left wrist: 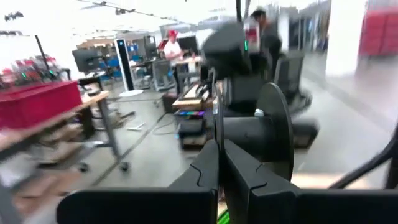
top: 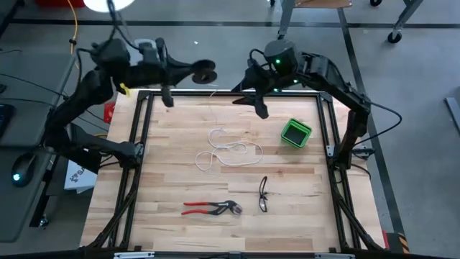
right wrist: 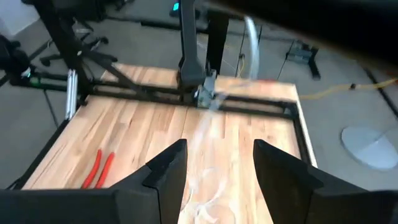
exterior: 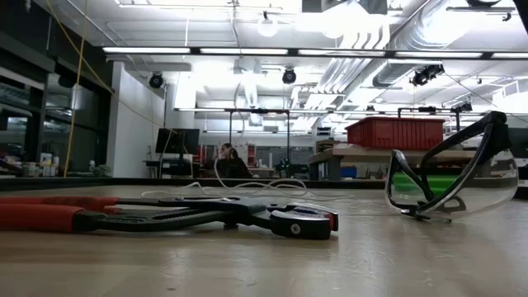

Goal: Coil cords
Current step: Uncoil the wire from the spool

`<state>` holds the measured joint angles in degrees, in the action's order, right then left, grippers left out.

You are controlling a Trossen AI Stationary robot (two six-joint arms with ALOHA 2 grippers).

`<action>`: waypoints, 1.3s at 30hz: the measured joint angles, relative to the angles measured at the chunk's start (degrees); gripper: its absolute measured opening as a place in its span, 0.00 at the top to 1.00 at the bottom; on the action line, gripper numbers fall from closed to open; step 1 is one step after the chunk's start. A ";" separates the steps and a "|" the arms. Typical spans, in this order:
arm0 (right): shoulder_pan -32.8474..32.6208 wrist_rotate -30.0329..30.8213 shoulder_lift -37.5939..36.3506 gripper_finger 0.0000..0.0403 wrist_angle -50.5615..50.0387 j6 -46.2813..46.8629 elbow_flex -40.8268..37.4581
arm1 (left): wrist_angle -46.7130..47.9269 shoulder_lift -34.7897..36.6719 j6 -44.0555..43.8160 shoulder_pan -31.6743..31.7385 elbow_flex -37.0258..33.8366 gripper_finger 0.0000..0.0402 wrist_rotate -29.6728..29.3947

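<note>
The black spool [top: 205, 70] is clamped by the left gripper [top: 188, 70] above the table's far edge; the right gripper [top: 253, 102] is spread empty. The slack white cord [top: 228, 151] could be snagged or tangled during winding.

high: straight down | low: table-level, pliers [exterior: 206, 216] close | wrists: forward

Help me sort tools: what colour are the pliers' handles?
Red, clearest in the low view: pliers.

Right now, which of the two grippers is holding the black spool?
The left gripper, raised over the table's far edge, is shut on the black spool. The right gripper hangs open and empty beside it, above the white cord.
</note>
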<state>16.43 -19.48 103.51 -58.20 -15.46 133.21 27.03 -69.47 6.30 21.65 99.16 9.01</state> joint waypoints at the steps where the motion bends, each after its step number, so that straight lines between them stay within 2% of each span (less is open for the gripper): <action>1: 0.00 0.02 0.35 0.56 1.40 0.00 0.00 | -0.02 -0.02 -2.80 0.57 0.69 1.00 0.98; 5: -0.01 -0.65 2.17 0.56 7.33 0.16 0.00 | 0.04 -0.35 -11.64 2.40 2.03 1.00 5.89; 8: -0.31 -1.72 3.14 0.56 12.37 1.39 0.00 | -0.41 -0.42 -16.12 2.75 2.15 1.00 6.24; 12: -0.35 -7.79 3.25 0.56 16.76 3.26 0.00 | -0.41 -0.48 -17.77 2.75 2.20 1.00 6.35; 20: -0.71 -9.37 3.13 0.57 19.98 6.69 0.00 | -1.63 -0.95 -19.31 2.75 2.20 1.00 5.71; 23: -1.59 -7.80 3.31 0.64 19.85 6.63 0.00 | -1.73 -1.64 -19.71 2.75 2.20 1.00 5.69; 30: -2.64 -3.59 3.36 0.96 17.44 5.02 0.00 | -2.64 -2.97 -21.24 2.75 2.18 1.00 5.75; 34: -2.45 -3.50 3.01 0.98 15.08 4.68 0.00 | -2.06 -2.57 -21.64 2.92 2.18 1.00 6.24; 39: -1.90 -3.50 1.72 0.99 11.41 3.02 0.07 | 4.34 -0.80 -24.28 4.97 2.13 1.00 8.43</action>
<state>14.52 -22.98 105.23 -46.79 -12.45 133.27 31.37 -70.27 -17.98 26.62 101.30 17.44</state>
